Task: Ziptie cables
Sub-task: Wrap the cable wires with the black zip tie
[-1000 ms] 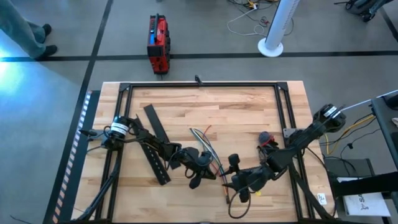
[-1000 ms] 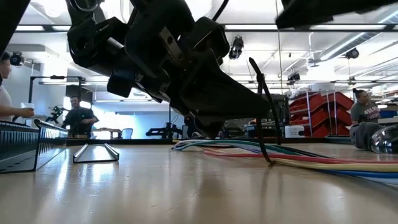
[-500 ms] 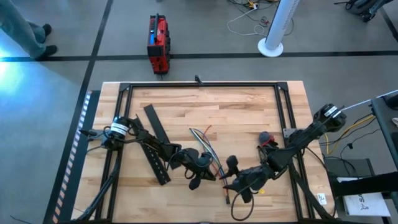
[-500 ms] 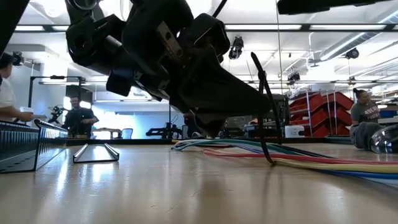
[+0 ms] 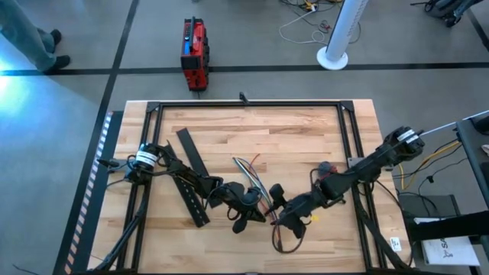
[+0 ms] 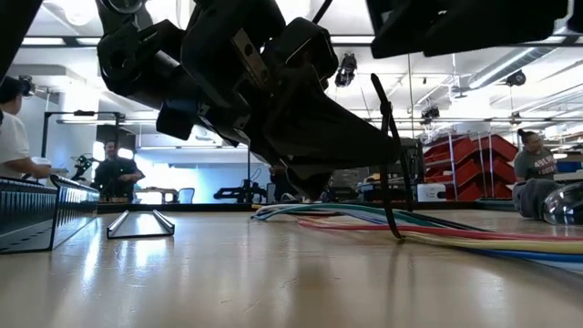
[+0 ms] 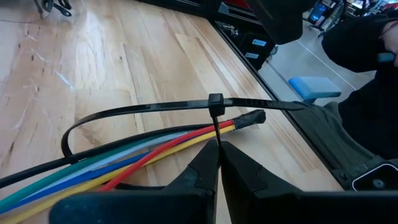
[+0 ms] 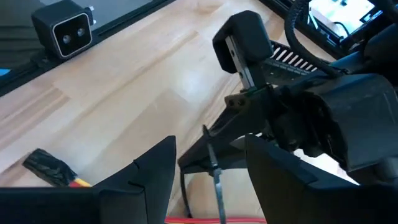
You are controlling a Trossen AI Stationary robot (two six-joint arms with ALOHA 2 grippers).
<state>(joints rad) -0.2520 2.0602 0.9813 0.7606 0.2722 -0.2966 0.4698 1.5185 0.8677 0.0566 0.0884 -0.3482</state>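
Observation:
The cables (image 7: 118, 155), a bundle of green, blue, white, yellow and red wires with a black taped end (image 7: 250, 117), lie on the wooden table (image 5: 306, 137) near its front middle. A black ziptie (image 7: 215, 103) loops around them, with its tail pointing away level. My left gripper (image 7: 219, 149) is shut on the ziptie, just over the cables (image 5: 256, 183). My right gripper (image 8: 210, 155) hovers open, close on the left gripper's right side (image 5: 277, 208). The upright ziptie strap (image 8: 215, 171) stands below its fingers, untouched. My left gripper pinches the thin ziptie strap (image 7: 217, 132) just below its head between its two fingertips. The fingers reach in at a low slant from the table's left. The strap stands upright above the cables (image 6: 387, 155), which lie on the table.
Two long black slotted bars (image 5: 191, 179) lie left of the cables. A small dark wire tangle with a red clip (image 5: 328, 169) sits at the right. A black rail frame (image 5: 244, 104) borders the table. People stand in the room beyond.
My right gripper has shifted a little beside the left gripper and the ziptie, and has rolled about its pointing line. The left gripper, the ziptie and the cables have kept still.

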